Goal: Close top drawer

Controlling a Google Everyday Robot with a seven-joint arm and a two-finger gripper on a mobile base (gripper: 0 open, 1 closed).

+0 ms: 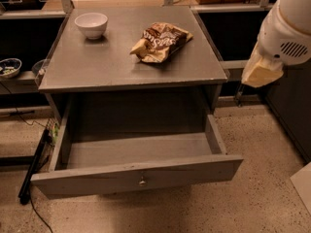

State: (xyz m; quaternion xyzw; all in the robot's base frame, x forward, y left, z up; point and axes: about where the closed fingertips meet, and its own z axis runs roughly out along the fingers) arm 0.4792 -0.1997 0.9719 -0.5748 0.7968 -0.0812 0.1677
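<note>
The top drawer [141, 152] of a grey wooden stand is pulled far out and is empty inside. Its long front panel [97, 178] faces me, with one small round metal knob [142, 181] at its centre. Of my arm, only a white housing with a cream-coloured part [279, 38] shows, at the upper right edge, to the right of the stand and above the floor. My gripper is the cream-coloured part.
A white bowl [91, 24] and a crumpled brown chip bag [160, 41] lie on the stand's top [97, 64]. A small dish [8, 67] sits on a low shelf at the left. A black cable [31, 171] runs on the speckled floor by the drawer's left corner.
</note>
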